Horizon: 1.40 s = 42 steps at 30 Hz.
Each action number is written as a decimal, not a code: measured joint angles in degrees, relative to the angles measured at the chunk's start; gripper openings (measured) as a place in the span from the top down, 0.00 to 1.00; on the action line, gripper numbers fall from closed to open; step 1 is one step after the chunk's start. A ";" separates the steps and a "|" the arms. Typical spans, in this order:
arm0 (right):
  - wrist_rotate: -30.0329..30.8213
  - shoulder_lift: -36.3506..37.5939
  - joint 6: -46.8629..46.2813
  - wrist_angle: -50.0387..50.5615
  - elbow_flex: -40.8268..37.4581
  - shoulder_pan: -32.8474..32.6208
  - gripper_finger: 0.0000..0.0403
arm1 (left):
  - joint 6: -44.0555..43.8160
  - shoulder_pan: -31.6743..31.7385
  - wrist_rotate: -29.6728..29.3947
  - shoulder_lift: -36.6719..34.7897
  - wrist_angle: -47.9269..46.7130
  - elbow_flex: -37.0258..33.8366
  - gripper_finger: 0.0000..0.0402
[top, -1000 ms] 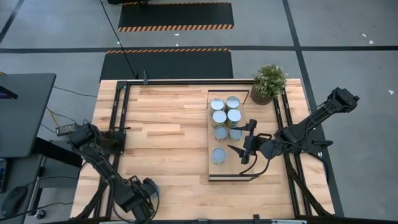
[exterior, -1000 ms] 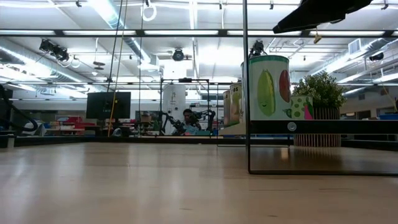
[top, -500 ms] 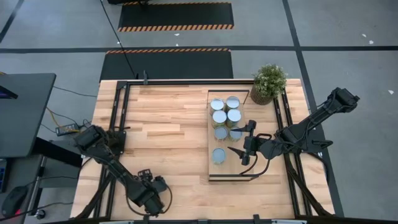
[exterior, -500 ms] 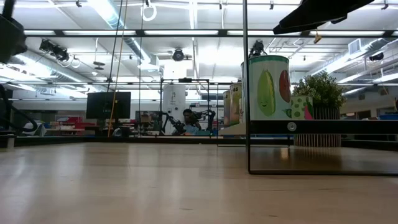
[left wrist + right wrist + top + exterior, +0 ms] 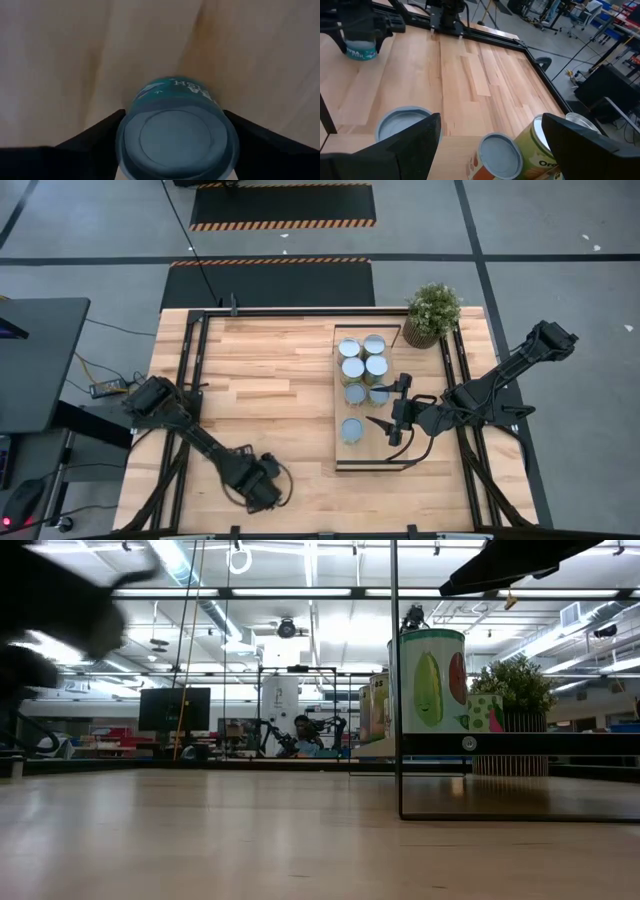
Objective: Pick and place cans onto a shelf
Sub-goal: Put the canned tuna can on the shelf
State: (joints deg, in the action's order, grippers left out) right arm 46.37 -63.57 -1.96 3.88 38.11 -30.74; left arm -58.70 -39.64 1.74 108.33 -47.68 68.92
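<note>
Your left pincer (image 5: 175, 150) is clamped on 1 can (image 5: 176, 137) above the tabletop's (image 5: 260, 370) near edge. Your right pincer (image 5: 385, 408), fingers apart, hovers over the shelf (image 5: 345, 455) holding 7 cans (image 5: 362, 362).

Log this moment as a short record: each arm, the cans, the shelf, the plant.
left gripper: over the table's front left, fingers on either side of a teal-labelled can
right gripper: open, empty, above the shelf
shelf: right half of the table
cans on shelf: seven, six clustered at the far end, one apart nearer the front
plant: far right corner
</note>
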 joint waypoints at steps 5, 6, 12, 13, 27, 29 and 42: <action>0.00 0.00 -0.17 0.73 0.00 0.00 0.12 | 8.66 6.56 -0.06 0.00 -0.63 4.07 0.27; 0.00 0.00 -0.64 1.36 0.00 -0.03 0.12 | 10.72 7.99 -0.11 0.00 -1.18 5.26 0.26; 0.45 1.08 -3.65 7.77 0.02 -1.25 0.12 | 22.67 16.16 -3.19 0.00 -8.03 12.65 0.25; 0.48 1.54 -4.00 8.24 0.02 -1.47 0.12 | 24.40 17.40 -3.79 0.00 -9.25 13.79 0.25; -4.21 11.37 -4.46 13.58 0.02 -1.38 0.12 | 42.64 27.00 -14.91 -0.09 -11.35 30.51 0.25; -5.20 12.68 -4.54 14.98 0.02 -1.40 0.12 | 43.37 27.64 -15.54 -0.11 -9.53 31.29 0.25; -6.08 7.70 14.04 10.69 0.02 -1.40 0.13 | 48.49 30.75 -8.50 -0.11 4.99 31.78 0.24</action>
State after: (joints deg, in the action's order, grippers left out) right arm 40.29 -55.87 12.09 14.58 38.12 -32.14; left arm -10.21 -8.88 -6.76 108.22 -42.69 100.71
